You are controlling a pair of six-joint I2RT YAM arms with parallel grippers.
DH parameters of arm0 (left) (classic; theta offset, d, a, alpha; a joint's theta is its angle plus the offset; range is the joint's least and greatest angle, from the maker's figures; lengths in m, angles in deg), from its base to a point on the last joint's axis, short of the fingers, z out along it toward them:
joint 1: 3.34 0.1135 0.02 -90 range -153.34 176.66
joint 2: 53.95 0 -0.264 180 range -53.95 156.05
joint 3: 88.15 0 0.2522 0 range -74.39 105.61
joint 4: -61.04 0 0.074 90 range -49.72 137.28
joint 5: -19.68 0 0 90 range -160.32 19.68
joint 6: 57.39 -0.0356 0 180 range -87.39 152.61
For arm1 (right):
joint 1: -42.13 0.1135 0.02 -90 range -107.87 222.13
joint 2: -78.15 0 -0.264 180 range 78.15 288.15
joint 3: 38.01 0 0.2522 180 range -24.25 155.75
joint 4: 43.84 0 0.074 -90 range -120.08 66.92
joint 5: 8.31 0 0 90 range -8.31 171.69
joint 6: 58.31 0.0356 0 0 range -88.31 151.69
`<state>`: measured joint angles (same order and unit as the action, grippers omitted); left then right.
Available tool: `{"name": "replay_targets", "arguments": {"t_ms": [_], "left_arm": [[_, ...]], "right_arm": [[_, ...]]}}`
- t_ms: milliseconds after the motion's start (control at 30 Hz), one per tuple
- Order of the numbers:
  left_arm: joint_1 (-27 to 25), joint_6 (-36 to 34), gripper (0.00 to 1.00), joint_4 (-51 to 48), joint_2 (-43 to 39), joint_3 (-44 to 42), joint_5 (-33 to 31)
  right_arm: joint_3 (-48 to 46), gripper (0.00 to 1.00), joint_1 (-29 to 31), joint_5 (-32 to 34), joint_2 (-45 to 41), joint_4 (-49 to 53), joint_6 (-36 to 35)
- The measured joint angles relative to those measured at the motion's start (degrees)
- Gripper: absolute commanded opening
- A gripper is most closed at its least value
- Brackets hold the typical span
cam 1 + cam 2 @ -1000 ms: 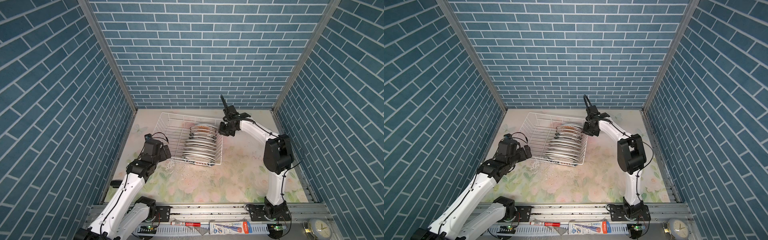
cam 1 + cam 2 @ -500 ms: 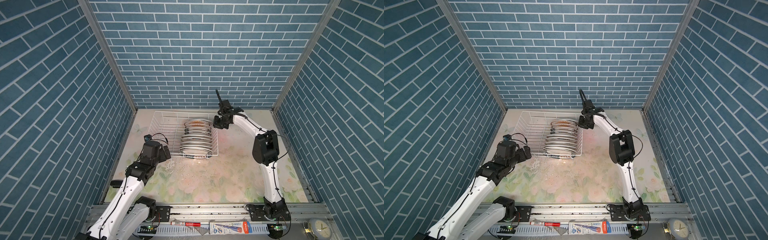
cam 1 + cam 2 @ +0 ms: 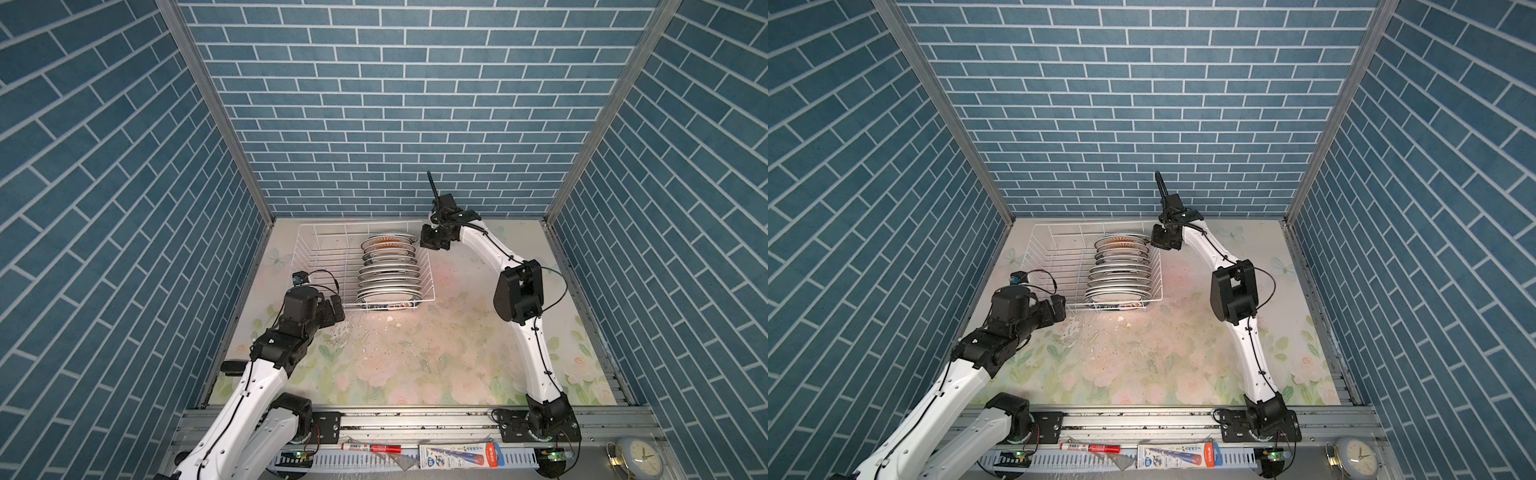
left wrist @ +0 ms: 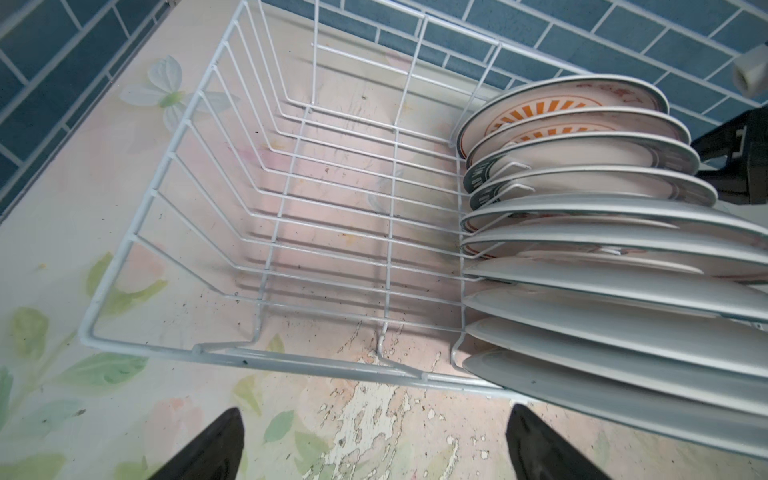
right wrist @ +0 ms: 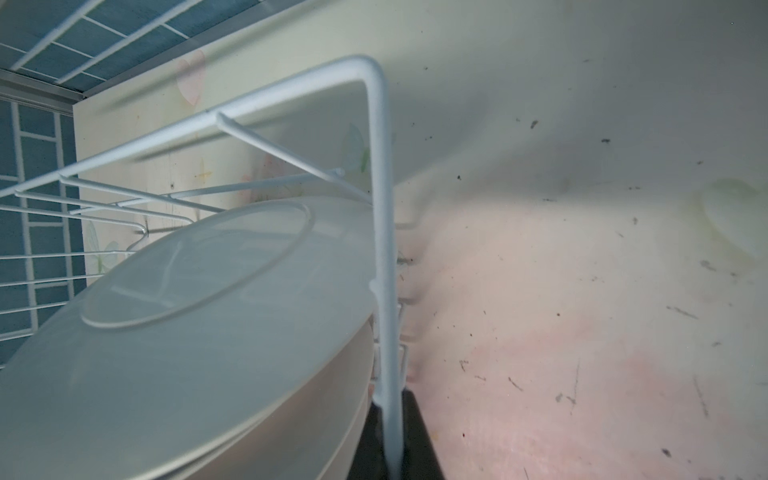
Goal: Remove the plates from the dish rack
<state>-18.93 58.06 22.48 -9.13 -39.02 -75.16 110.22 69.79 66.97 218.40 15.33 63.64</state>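
in both top views the dish rack point(image 3: 322, 249) point(image 3: 1050, 253) sits toward the back of the flowered table mat point(image 3: 415, 357). its left half is bare wire. its right half holds the plates point(image 3: 388, 270) point(image 3: 1121, 270), about 10, standing on edge in 1 row that runs from the near rim to the far rim. the right gripper point(image 3: 432, 243) point(image 3: 1163, 241) is at the rack's far right corner, just beside the farthest plate. the left gripper point(image 3: 336, 305) point(image 3: 1059, 305) hovers just off the near rim, left of the row's near end.

in the left wrist view its 2 fingers point(image 4: 216, 449) stand wide apart with nothing between them. the near rim point(image 4: 291, 359) is just ahead and the row is off to the arm's right, the far plates showing orange sunburst faces point(image 4: 540, 112).

in the right wrist view the dark fingers point(image 5: 419, 436) are closed on the rim wire point(image 5: 382, 249), not on a plate. the white back of the farthest plate point(image 5: 208, 311) is just beside the wire.

judged from this, the free left arm would swing right to reach the nearest plate's top edge.
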Motion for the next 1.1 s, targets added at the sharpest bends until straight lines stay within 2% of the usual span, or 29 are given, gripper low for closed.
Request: {"name": "replay_targets", "arguments": {"t_ms": [267,733,1100], "left_arm": [[0.0,-1.8,0.99,2.5,-3.2,-1.7,1.7],[0.0,-4.5,0.99,6.2,-12.2,-5.4,5.3],[0.0,-4.0,0.99,11.5,-14.7,-10.0,5.0]], "right_arm": [[7.7,0.01,-0.2,-2.4,5.0,0.3,-1.4],[8.5,0.0,-0.5,-5.1,6.6,-3.8,-2.0],[10.4,0.0,-0.6,-7.3,8.9,-8.3,-1.1]]}}
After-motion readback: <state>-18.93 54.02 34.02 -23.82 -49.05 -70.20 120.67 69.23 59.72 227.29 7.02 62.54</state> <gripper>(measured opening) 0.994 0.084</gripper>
